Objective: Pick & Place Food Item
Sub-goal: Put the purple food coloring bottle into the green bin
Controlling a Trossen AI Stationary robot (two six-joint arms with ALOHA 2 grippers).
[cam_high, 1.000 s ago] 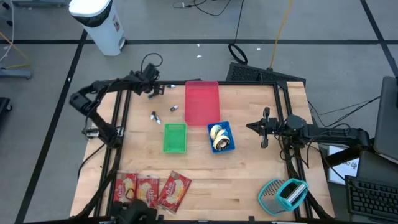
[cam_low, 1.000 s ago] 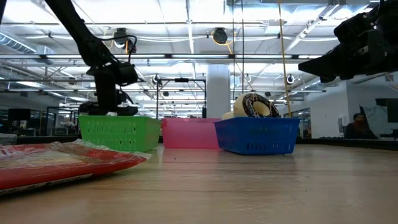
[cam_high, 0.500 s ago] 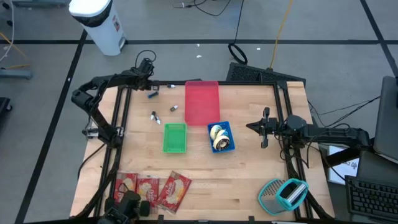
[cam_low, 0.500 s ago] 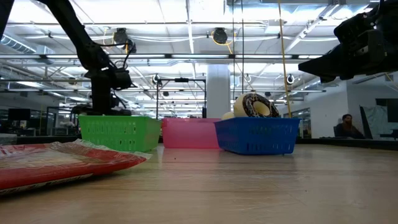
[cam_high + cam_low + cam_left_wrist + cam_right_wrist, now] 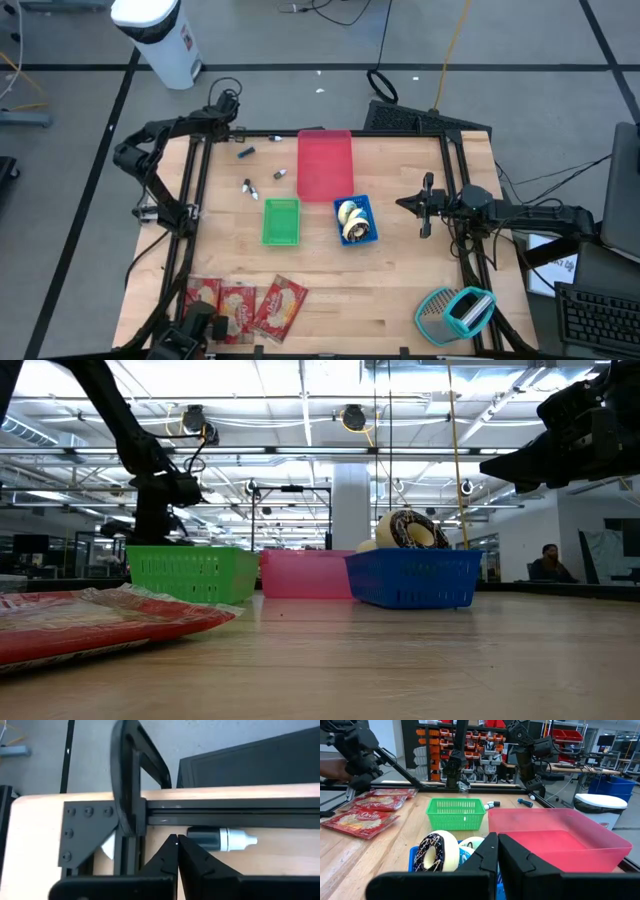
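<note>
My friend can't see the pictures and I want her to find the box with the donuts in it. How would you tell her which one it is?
Start at the wooden table and find the three plastic baskets near its middle. A long pink basket lies toward the far edge, and two small ones sit side by side in front of it. The small blue basket, right of the empty green basket, is the only one holding food: donuts, one of them chocolate-frosted.

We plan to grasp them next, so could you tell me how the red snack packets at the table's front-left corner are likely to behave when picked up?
The red snack packets lie flat and look thin, so probably light. Their crinkled film in the low view suggests they would sag if lifted by one edge. The glossy wrapper may slip between fingers.
</note>
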